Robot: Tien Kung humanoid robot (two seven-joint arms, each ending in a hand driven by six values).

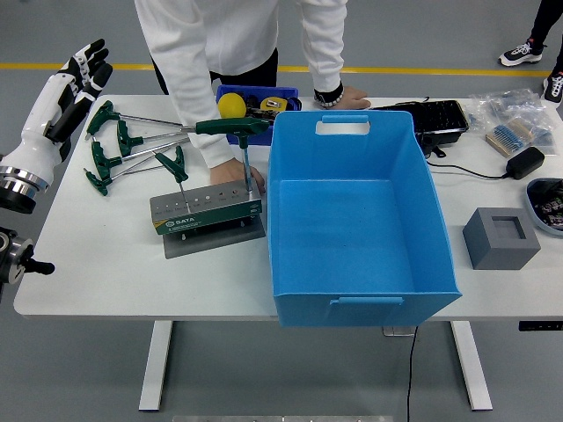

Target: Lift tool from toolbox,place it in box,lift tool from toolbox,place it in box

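Note:
A grey tool stand with a green label (205, 212) sits on the table left of the big empty blue box (355, 215). Two green T-handle wrenches stand in it: a tall one (233, 127) at its right end and a short one (172, 165) at its left. Several more green T-handle wrenches (114, 151) lie loose on the table behind it. My left hand (75, 82) is raised at the table's far left, fingers spread, holding nothing. A person's hand (236, 172) rests behind the stand by the tall wrench. My right hand is out of view.
The person leans over the far edge, the other hand (345, 96) flat on the table behind the box. A small blue bin (255, 99) with a yellow ball, a black tray (436, 118), a grey block (500, 237), a black adapter (526, 162) and bagged parts stand around.

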